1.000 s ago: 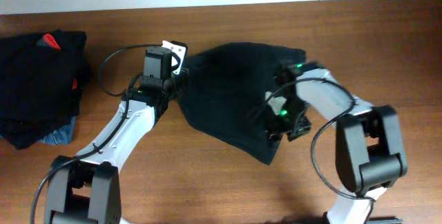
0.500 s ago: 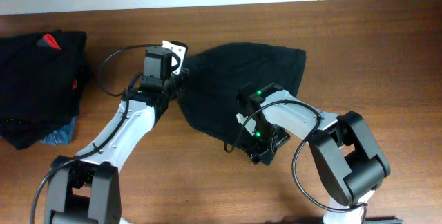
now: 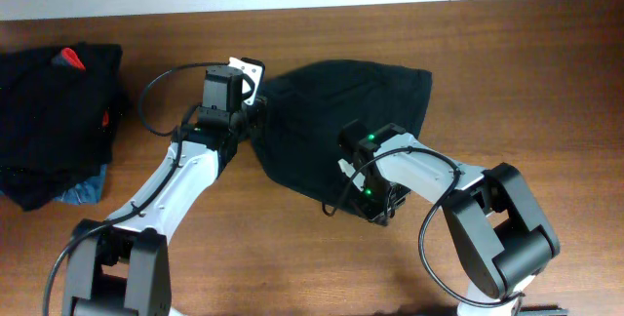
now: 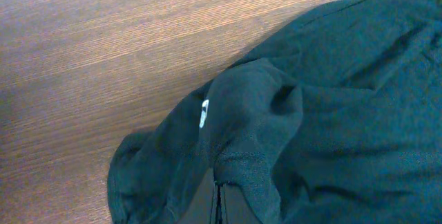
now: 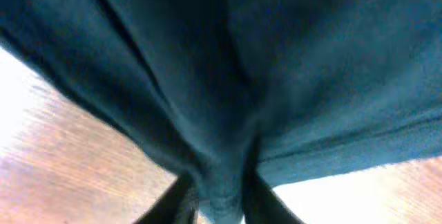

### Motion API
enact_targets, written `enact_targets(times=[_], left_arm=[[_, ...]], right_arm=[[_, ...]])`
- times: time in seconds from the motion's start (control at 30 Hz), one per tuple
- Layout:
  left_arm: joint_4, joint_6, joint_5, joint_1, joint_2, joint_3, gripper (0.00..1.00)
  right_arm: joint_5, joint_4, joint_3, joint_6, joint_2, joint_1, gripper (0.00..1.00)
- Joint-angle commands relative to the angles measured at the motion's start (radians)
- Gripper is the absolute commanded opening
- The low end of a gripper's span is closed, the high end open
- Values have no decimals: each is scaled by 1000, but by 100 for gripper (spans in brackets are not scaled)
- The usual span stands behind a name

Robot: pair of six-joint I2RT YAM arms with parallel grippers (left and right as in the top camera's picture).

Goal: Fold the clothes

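- While the black shirt (image 3: 327,121) lies mid-frame on the worktop (image 3: 507,62), the left gripper (image 3: 255,99) has its jaws clamped on the upper-left edge.
- Lower down, the right gripper (image 3: 378,207) has its jaws pinched on the bottom corner.

The left arm (image 3: 180,177) stretches from the near left corner diagonally up to the middle of the table, and its wrist points to the right. The left gripper (image 4: 215,186) is closed and pinches a fold of the black shirt (image 4: 331,99) between its fingers. The right arm (image 3: 434,168) comes from the near right side and bends to the left. The right gripper (image 5: 217,193) has its two fingers (image 5: 178,202) clamped on the edge of the shirt.
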Motion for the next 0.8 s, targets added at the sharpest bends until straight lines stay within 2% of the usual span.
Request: enact_targets(times=[0.0, 0.03, 0.1, 0.2, 0.27, 0.33, 0.4, 0.43, 0.47, 0.6, 0.77], left_arm=[[3, 19, -7, -2, -23, 11, 0], [3, 20, -7, -2, -23, 11, 0], [3, 19, -7, -2, -23, 11, 0], [-2, 20, -7, -2, -23, 11, 0], [-13, 20, -7, -2, -23, 11, 0], [-33, 20, -8, -1, -23, 11, 0], [-55, 20, -71, -2, -23, 11, 1], [-68, 20, -108, -1, -23, 11, 6], [-87, 20, -153, -2, -23, 11, 19], [-135, 19, -217, -1, -23, 11, 40], [-177, 19, -208, -2, -23, 11, 48]], right_arm=[[-64, 13, -44, -6, 38, 10, 11], [-64, 16, -44, -5, 38, 10, 4], [-64, 28, -43, -5, 38, 10, 4], [5, 45, 12, 107, 30, -21, 4], [39, 31, 68, 129, 18, -49, 4], [56, -2, 187, 129, -8, -114, 4], [68, -49, 318, 128, -23, -190, 4], [68, -75, 380, 128, -23, -227, 4], [68, -98, 444, 127, -23, -273, 4], [66, -136, 537, 128, -23, -393, 4], [68, -182, 538, 127, -20, -482, 4]])
